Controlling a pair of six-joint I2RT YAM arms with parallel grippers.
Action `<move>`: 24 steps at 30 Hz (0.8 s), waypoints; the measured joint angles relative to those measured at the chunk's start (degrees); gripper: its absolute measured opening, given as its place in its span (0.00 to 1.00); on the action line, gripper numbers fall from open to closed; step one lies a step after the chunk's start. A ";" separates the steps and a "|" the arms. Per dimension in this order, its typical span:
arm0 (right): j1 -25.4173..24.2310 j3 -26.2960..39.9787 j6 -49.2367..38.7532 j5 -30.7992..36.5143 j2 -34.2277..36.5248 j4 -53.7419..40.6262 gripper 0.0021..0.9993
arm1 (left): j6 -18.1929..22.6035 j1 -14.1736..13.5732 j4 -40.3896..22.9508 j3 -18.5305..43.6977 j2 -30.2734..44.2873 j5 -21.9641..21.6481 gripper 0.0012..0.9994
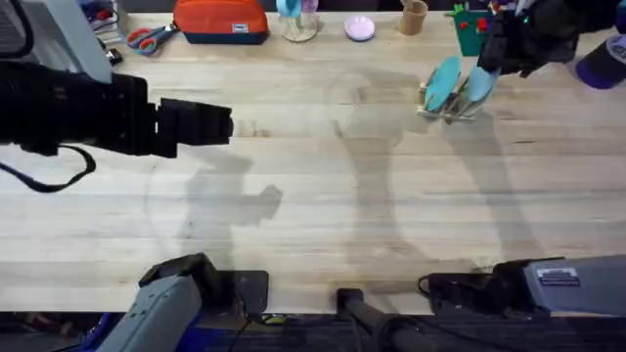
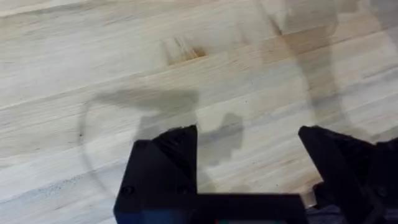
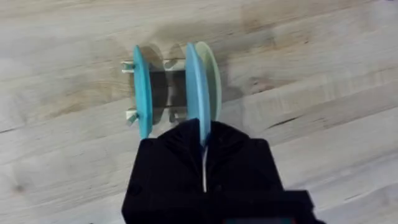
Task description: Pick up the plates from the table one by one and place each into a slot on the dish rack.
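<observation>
Dish rack (image 3: 149,93): mostly hidden by standing plates.
Pale blue plate (image 3: 198,87): lower edge covered by right gripper (image 3: 204,163).
Cream plate (image 3: 213,78): only a sliver visible.

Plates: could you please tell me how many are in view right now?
3, all standing on edge in the dish rack: a teal plate in one slot, then a pale blue plate pinched by the right gripper, with a cream plate right behind it.
</observation>
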 joint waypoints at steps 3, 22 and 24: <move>0.00 0.00 0.00 -0.61 -0.02 -0.04 0.03 | 0.02 0.00 0.00 0.00 0.00 0.00 0.99; 0.00 0.00 0.03 -0.85 0.53 0.51 0.03 | 0.00 0.00 0.00 0.00 0.00 0.00 0.99; 0.00 0.00 0.02 -0.85 1.39 1.34 0.03 | 0.00 0.00 0.00 0.00 0.00 0.00 0.99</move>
